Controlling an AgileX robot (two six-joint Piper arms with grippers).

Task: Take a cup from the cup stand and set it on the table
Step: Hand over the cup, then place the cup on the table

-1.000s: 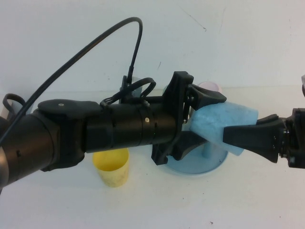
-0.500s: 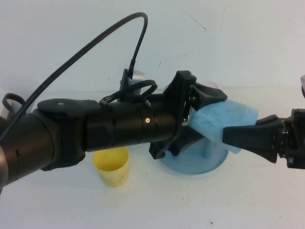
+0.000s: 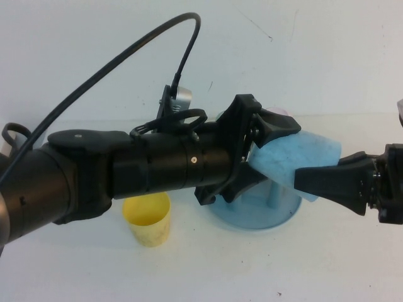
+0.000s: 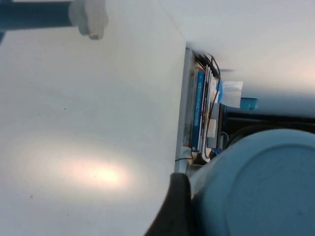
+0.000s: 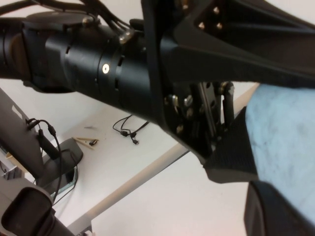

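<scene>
**Light blue cup held between two grippers above the stand**

The cup (image 3: 296,160) is seen lying on its side in the air, above the cup stand (image 3: 255,211), whose round blue tray rests on the table (image 3: 315,264). It is gripped from both ends. The left gripper (image 3: 267,148), reaching across from the left, is clenched on the end of the cup nearer the middle of the scene, one finger over the top and one beneath. The right gripper (image 3: 315,179), coming in from the right edge, is closed on the other end, its dark finger pressed flat against the side wall. In the left wrist view the cup's round bottom (image 4: 256,191) fills the corner beside a black finger (image 4: 172,206), and a white-tipped peg (image 4: 88,17) of the stand is seen well apart from it.

A yellow cup (image 3: 148,220) stands on the table beneath the left arm, apart from the stand.

The cup is judged to be light, thin plastic with smooth, slightly slippery walls that could flex under a hard squeeze. It is best taken across the side wall, with moderate pressure, so that it is neither crushed nor allowed to slide out along its taper.
</scene>
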